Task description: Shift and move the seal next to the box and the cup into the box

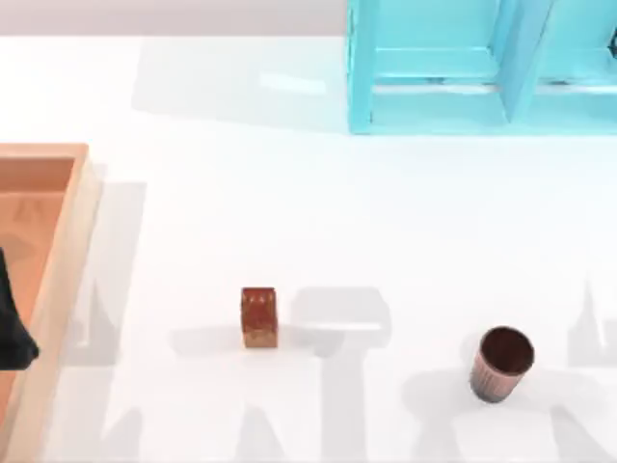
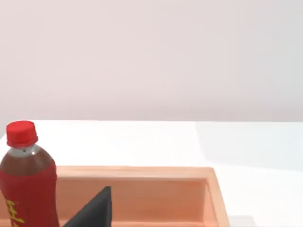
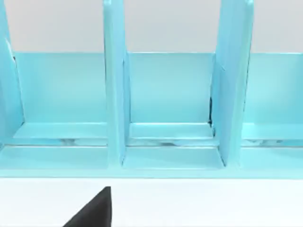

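The seal [image 1: 258, 316], a small reddish-brown block, stands on the white table left of centre near the front. Far to its right sits the cup [image 1: 502, 363], round, ribbed and brown, upright with a dark inside. At the table's left edge lies the box [image 1: 66, 253], a light wooden tray; its rim [image 2: 142, 172] also appears in the left wrist view. My left gripper [image 1: 12, 333] is a dark shape over the box at the far left, well away from the seal; a dark part of it [image 2: 94, 213] shows above the tray. A dark part of my right gripper [image 3: 94, 210] shows, facing the shelf.
A turquoise shelf unit [image 1: 482, 68] stands at the back right, its compartments [image 3: 168, 94] facing the right wrist camera. A red-capped cola bottle [image 2: 26, 187] stands in or beside the box. Open white table lies between seal, cup and box.
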